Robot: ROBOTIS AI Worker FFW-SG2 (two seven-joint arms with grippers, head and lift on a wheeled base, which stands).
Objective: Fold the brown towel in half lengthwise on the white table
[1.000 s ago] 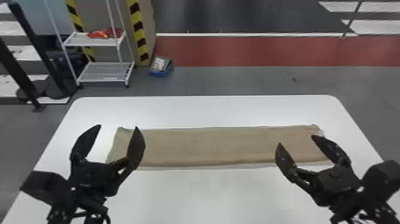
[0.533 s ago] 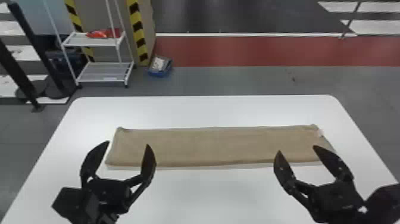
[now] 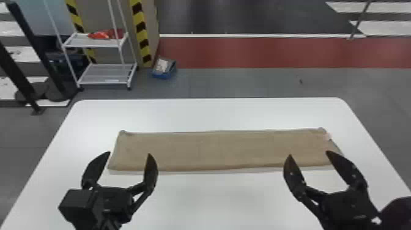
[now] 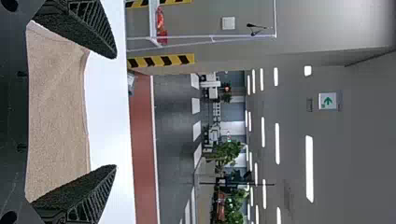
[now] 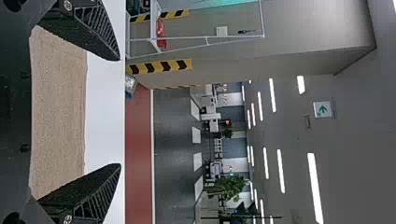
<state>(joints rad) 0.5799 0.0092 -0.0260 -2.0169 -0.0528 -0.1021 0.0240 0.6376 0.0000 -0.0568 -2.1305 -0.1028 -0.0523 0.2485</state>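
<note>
The open black left gripper (image 3: 129, 153) and right gripper (image 3: 309, 153) should retreat without dragging the long, folded brown cloth towel (image 3: 214, 150).

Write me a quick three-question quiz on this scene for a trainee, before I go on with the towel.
1. Multiple choice: how does the brown towel lie on the white table?
A) Crumpled in a heap
B) Flat, as a long strip
C) Hanging over an edge

2. True or false: the left gripper and the right gripper are both open.

3. Fill in the blank: of the two shelves on the white rack, the red item lies on the ____ one.

Key: 1. B; 2. True; 3. upper
</note>
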